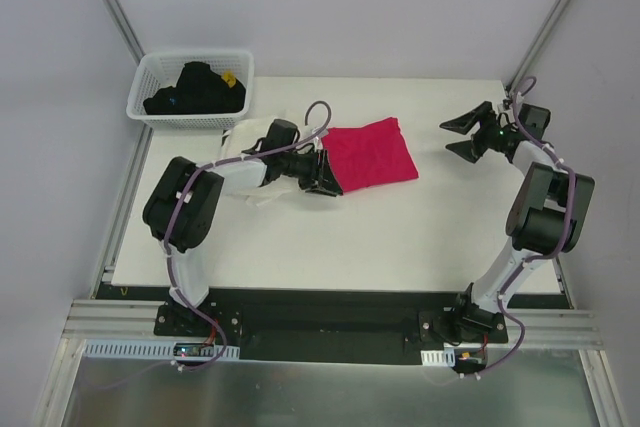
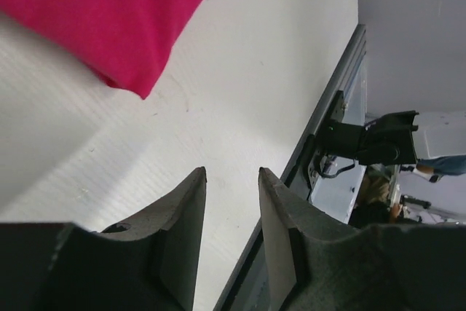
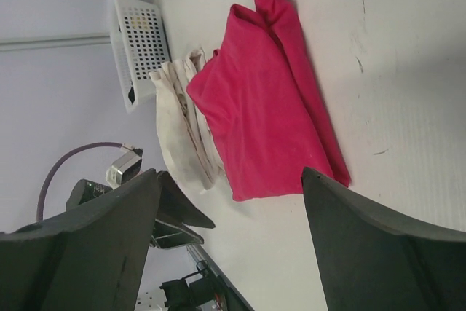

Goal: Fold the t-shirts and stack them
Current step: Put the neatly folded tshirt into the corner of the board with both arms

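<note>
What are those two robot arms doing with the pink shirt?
They're folding shirts. The pink shirt lies folded mid-table, with a cream shirt right next to it. The left gripper sits at the pink shirt's edge, jaws apart, holding nothing. The right gripper waits wide open off to the side.

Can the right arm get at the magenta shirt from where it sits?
Probably yes. The right claw stands open facing the magenta shirt, with only bare table between them; the left claw sits by the shirt's far edge.
</note>
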Available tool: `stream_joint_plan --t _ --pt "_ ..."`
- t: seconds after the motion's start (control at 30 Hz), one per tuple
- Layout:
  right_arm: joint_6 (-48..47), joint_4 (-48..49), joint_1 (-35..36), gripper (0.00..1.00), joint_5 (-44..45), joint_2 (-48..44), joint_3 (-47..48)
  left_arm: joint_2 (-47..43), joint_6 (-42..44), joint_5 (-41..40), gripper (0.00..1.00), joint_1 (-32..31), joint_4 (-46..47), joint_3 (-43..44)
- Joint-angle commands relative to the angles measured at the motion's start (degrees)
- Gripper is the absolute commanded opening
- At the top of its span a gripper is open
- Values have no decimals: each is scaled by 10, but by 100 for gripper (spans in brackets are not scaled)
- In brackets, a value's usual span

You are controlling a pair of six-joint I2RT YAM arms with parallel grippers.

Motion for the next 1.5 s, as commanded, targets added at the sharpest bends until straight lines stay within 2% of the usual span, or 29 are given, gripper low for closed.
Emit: stream_joint_plan --t 0.0,0.07,0.1,0.23,0.33,0.4,0.43,0.47,0.6,0.97,1.27,1.47 --pt "-56 -53 1 81 11 -14 -5 -7 -85 -60 35 5 141 -30" --pt "-64 -56 -1 81 28 -19 -7 -24 -76 -119 36 2 94 -29" --pt "-68 -58 -2 81 31 -22 -4 -34 -69 -195 37 0 36 -24" --pt "-77 -66 -2 82 37 -13 15 -74 -41 -366 41 -27 -36 -6" --pt "-82 -77 -2 82 35 0 28 -57 -46 -428 48 -49 -73 29" --pt "-83 -77 -2 83 35 -1 28 -41 -51 -448 62 -66 -95 44" --pt "-82 -77 -2 83 35 -1 27 -37 -53 -465 90 -72 -102 54" --pt "-82 -77 -2 83 36 -1 27 -32 -54 -466 98 -77 -102 58" --pt "-84 -77 -4 83 34 -2 27 2 -66 -464 97 -87 -104 79" --pt "-72 -63 -7 83 23 6 31 92 -172 -434 99 -91 -91 109" --pt "-72 -61 -10 83 17 17 30 142 -189 -417 99 -91 -80 160" --pt "-70 -62 -22 83 18 5 27 152 -211 -410 99 -91 -51 143"
